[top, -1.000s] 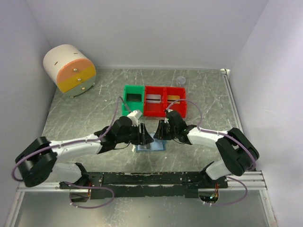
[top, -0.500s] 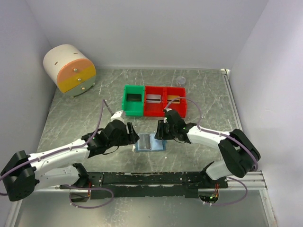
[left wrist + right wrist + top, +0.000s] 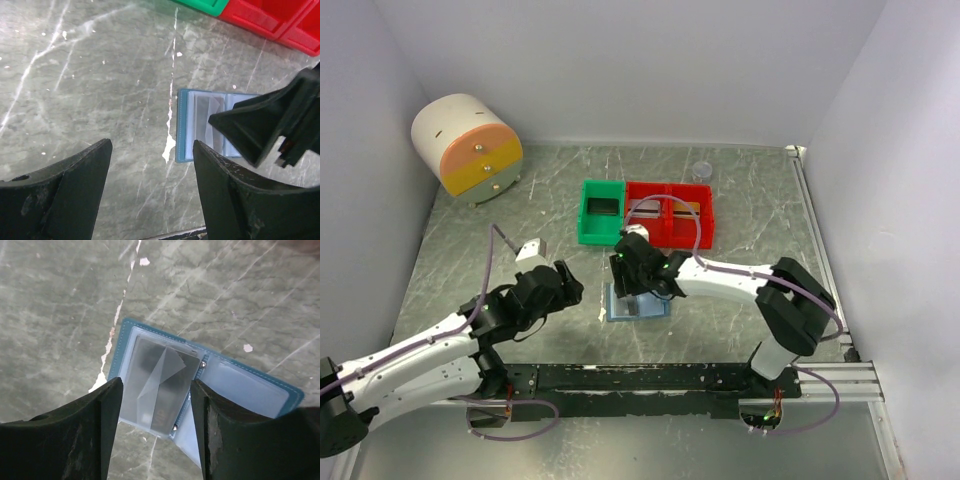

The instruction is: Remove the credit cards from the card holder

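The card holder (image 3: 245, 382) lies open and flat beneath the right gripper (image 3: 156, 390), whose parted, empty fingers straddle one panel. The left gripper (image 3: 150, 160) gapes empty, the holder just beyond its fingertips. The sleeved silvery-grey card (image 3: 160, 375) looks thin, stiff and slick, so it is probably best pinched by a short edge.

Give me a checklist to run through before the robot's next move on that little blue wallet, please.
1. Small blue-grey two-panel card holder lies open and flat on the grey marbled table: ok.
2. Right fingers open, one on either side of one panel: ok.
3. Left fingers open, empty, off to the side of the card holder: ok.
4. A card inside the clear pocket: ok.
5. Green plastic bin and red plastic bins stand apart from the card holder: ok.
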Tool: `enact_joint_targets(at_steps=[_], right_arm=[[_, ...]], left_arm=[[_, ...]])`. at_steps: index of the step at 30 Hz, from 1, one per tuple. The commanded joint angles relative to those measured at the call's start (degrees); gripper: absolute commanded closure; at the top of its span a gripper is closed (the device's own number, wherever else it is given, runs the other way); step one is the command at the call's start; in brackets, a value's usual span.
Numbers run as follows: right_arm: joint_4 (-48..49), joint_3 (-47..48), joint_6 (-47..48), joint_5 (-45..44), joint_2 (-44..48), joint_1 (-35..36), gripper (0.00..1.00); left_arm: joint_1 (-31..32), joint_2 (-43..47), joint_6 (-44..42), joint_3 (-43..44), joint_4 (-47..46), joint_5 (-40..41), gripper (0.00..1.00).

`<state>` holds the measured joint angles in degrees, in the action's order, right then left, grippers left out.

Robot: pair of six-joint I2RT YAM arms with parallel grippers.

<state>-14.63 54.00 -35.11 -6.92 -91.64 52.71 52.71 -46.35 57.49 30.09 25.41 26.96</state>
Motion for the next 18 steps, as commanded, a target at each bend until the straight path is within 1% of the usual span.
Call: enact_joint_targets(at_steps=[1,5,8,11,13,14,15,18], right_arm=[[-3.2,1.6,-2.7,-5.1,-4.5,2.3,0.41],[-2.9,2.8,-3.0,-5.3,-6.7,4.2,0.33],[-3.5,3.9,-3.1,-4.9,-8.6,4.4,0.28],[-5.7,6.3,-3.2,-6.2,-10.2,5.0,0.27],[-6.7,6.8,-3.6,-7.4,-10.8,5.3,0.28],[-7.1,6.8,-3.9,-8.1,-10.9,5.4,0.3],[-7.2,6.5,-4.1,-8.4,-11.0,5.5,0.34],[-5.6,4.9,-4.3,-7.4,-10.4,5.5,0.4]], left_arm=[[-0.2,3.3,1.3,-0.9,4.6,4.1,0.22],[-0.2,4.2,1.5,-1.1,5.7,4.2,0.22],[-0.2,4.4,0.8,-1.2,5.2,4.1,0.22],[-0.2,3.9,0.2,-1.2,4.0,3.9,0.22],[-0.2,3.4,-0.1,-0.9,3.5,3.8,0.22],[-0.2,3.0,-0.2,-0.8,3.4,3.7,0.22],[-0.2,2.7,-0.3,-0.7,3.4,3.7,0.22],[-0.2,1.8,-0.6,-0.7,2.7,3.3,0.22]])
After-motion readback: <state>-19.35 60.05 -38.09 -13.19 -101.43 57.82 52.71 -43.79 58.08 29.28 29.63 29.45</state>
